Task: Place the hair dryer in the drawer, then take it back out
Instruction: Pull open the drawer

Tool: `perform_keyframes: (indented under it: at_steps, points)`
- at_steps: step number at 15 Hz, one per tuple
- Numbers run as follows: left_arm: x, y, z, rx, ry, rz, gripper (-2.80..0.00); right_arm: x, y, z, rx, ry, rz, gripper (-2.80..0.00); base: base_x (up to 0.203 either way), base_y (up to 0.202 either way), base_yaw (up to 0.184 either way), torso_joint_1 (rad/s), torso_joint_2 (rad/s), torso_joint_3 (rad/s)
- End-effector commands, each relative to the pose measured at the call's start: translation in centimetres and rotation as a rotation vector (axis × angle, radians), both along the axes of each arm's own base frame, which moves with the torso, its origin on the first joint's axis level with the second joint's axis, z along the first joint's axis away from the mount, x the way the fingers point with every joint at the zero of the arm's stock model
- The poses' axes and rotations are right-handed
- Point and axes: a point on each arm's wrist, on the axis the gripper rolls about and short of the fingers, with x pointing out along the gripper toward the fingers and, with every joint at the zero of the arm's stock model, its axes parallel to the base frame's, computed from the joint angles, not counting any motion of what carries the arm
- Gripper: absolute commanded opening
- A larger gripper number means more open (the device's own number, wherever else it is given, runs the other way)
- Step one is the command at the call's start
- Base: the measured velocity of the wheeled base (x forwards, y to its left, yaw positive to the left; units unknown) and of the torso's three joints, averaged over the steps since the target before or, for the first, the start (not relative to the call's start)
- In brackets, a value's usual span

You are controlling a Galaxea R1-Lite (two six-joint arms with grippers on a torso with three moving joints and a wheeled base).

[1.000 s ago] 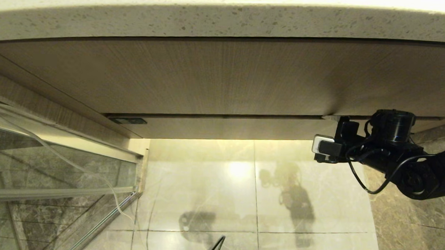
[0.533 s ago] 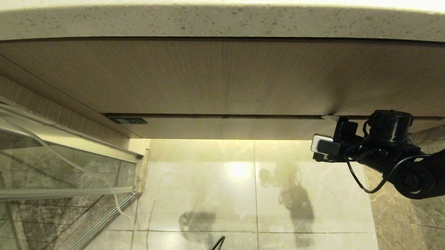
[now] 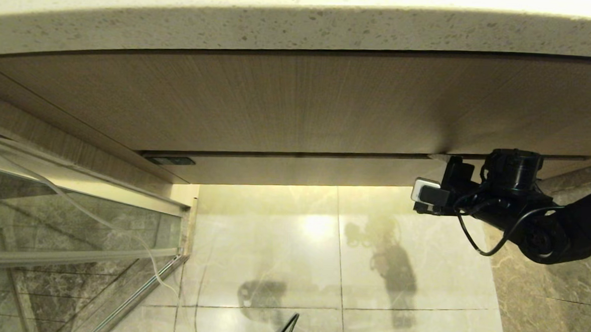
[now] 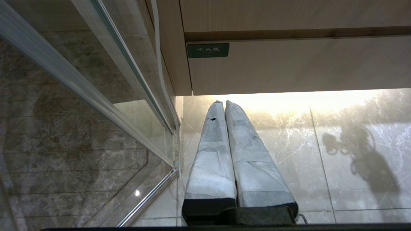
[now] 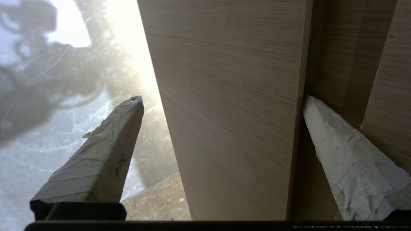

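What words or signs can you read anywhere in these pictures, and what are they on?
"吹风机": white characters on a small dark green label at the corner of the drawer front, read in the left wrist view.
A fainter line beneath those characters is too small to read.
In the head view the same label shows only as a dark plate, unreadable.
The right wrist view shows no text.

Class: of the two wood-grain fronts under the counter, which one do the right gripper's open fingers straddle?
The lower, narrower one, the drawer: the right gripper has a finger on each side of its front. The taller panel sits above.
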Motion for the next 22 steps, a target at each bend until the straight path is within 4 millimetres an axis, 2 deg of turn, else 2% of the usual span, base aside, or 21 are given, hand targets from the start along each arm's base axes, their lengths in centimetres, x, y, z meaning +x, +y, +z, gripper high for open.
perform_keyframes:
  at_steps: [1,5,10,22]
  points:
    - [0.4,0.0,-1.1,-0.001,0.038,0.000,-2.80,0.5,0.1,-0.7,0.007,0.017,0.002,0.00,0.000,0.000,0.000,0.000,0.00,0.000]
    - [0.4,0.0,-1.1,0.000,0.039,0.000,-2.80,1.1,0.1,-1.4,0.013,0.033,-0.002,0.00,0.000,0.000,0.000,0.000,0.00,0.000]
    - [0.4,0.0,-1.1,-0.001,0.039,0.000,-2.80,0.7,0.1,-2.3,0.028,0.091,-0.010,0.00,0.000,0.000,0.000,0.000,0.00,0.000]
    - [0.4,0.0,-1.1,-0.001,0.038,0.000,-2.80,-0.7,-0.1,-2.1,0.021,0.181,-0.015,0.00,0.000,0.000,0.000,0.000,0.00,0.000]
